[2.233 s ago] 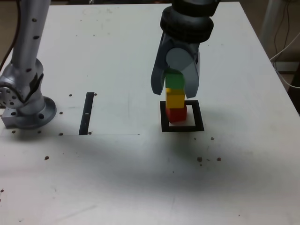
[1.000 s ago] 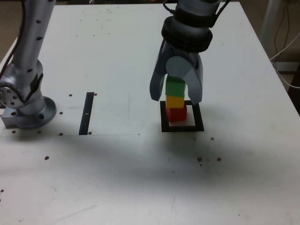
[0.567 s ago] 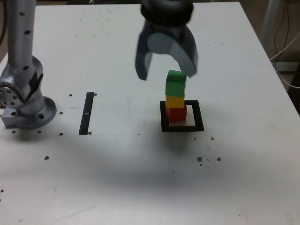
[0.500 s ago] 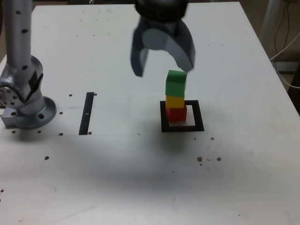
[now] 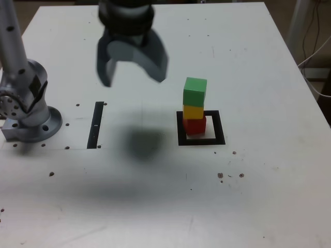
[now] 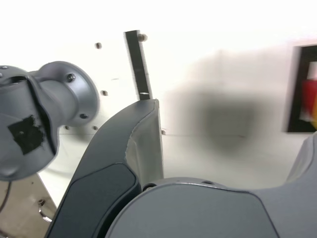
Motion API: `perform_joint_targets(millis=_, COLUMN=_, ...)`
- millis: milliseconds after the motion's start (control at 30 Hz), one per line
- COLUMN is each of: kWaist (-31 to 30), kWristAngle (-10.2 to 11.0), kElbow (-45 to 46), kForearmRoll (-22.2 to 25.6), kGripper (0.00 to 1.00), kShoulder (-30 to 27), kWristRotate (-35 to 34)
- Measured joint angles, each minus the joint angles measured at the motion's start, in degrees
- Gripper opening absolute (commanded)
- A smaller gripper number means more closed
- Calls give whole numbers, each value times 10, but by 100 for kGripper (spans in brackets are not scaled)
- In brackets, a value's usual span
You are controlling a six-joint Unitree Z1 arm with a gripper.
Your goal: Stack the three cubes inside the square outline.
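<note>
Across the white tabletop (image 5: pixel 155 206), matte and flecked with small dark specks, the arm's grey metal base (image 5: pixel 26 111) stands at nine o'clock in the exterior view, rounded and studded with bolts. Just toward the centre from it lies a straight black tape strip (image 5: pixel 96 124). Cables (image 5: pixel 315 41) hang beyond the tabletop's edge at two o'clock. Raised toward eleven o'clock, the end effector (image 5: pixel 132 65) hangs blurred, its smooth grey curved jaws spread wide apart, holding and touching nothing; a soft shadow (image 5: pixel 142 142) lies beneath it. Well apart from it, around three o'clock of centre, the square outline (image 5: pixel 201 141) of thick black tape frames the stack: red cube (image 5: pixel 194 125) at the bottom, yellow cube (image 5: pixel 193 111) on it, the larger green cube (image 5: pixel 195 91) on top, leaning slightly
</note>
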Motion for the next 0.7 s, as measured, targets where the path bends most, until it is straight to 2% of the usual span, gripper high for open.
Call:
perform_joint_targets(millis=233, kWaist=1, kWristAngle=-9, kElbow=117, kForearmRoll=-73, kGripper=99, kShoulder=-43, kWristRotate=-15)
perform_joint_targets(millis=500, kWaist=31, kWristAngle=-22, kElbow=258, kForearmRoll=-197, kGripper=99, kShoulder=-54, kWristRotate=-15)
perform_joint_targets(millis=700, kWaist=33, kWristAngle=-33, kElbow=301, kForearmRoll=-236, kGripper=99, kShoulder=-54, kWristRotate=-14)
